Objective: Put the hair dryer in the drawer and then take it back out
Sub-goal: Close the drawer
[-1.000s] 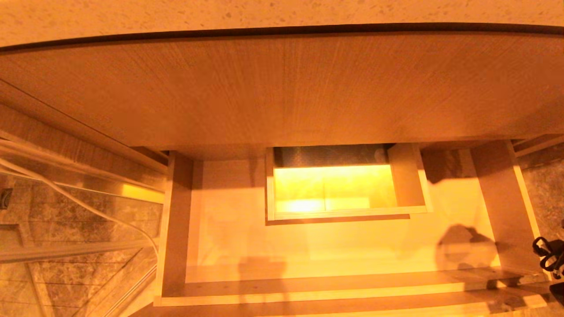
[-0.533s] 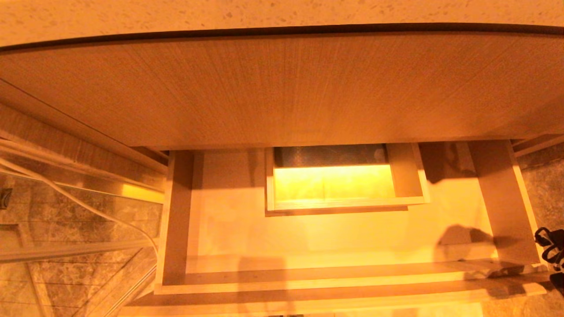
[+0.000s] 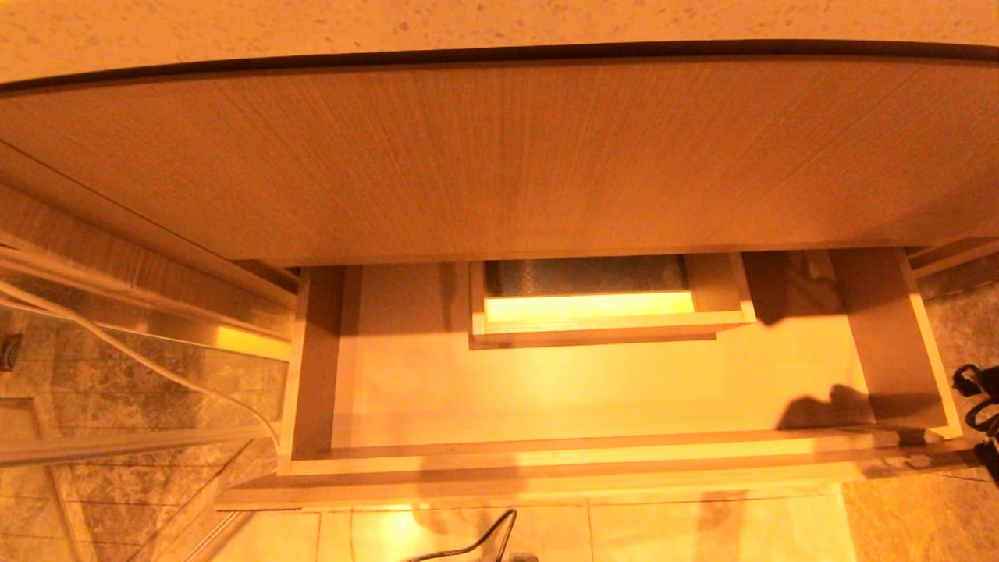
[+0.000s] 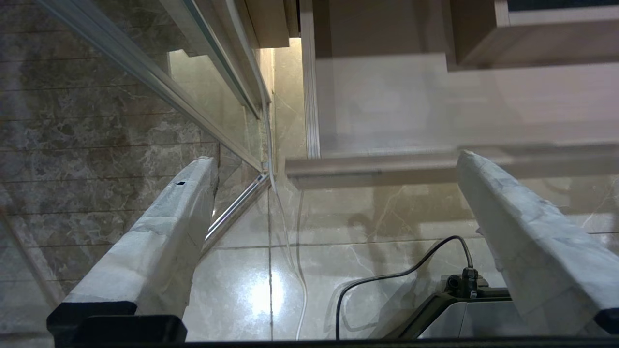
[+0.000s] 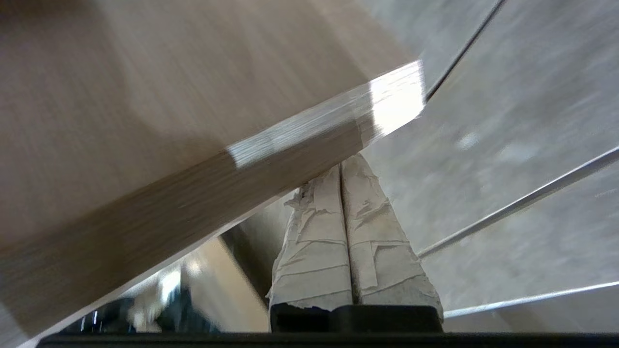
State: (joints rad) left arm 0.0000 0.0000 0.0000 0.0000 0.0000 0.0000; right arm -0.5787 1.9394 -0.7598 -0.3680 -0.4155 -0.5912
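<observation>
The jaws of the right gripper (image 5: 341, 166) are pressed together with nothing between them, the two tape-wrapped fingers (image 5: 316, 241) lying flush side by side. Their tips sit at the underside of the drawer's front board, near its right-hand corner. In the head view only a dark part of this gripper (image 3: 982, 406) shows at the right edge, just beside that corner.

The left gripper (image 4: 333, 162) stands with its jaws spread wide and holding nothing, its wrapped fingers (image 4: 164, 232) hanging over the pale tiled floor (image 4: 251, 290) below and in front of the drawer's left corner.

The drawer (image 3: 546, 460) is pulled partway out beneath the large wood-grain front panel (image 3: 499, 156). Its floor is pale and bare, with the boxed notch (image 3: 609, 320) at mid-back. The hair dryer shows in none of the views.

Above the panel runs a speckled countertop edge (image 3: 468, 23). To the left stand a glass partition with metal framing (image 4: 145, 72) and a dark marbled wall (image 4: 72, 121); a white cord (image 3: 140, 359) hangs there. A black cable (image 4: 387, 275) curves over the glossy floor to a dark part of the robot's base.
</observation>
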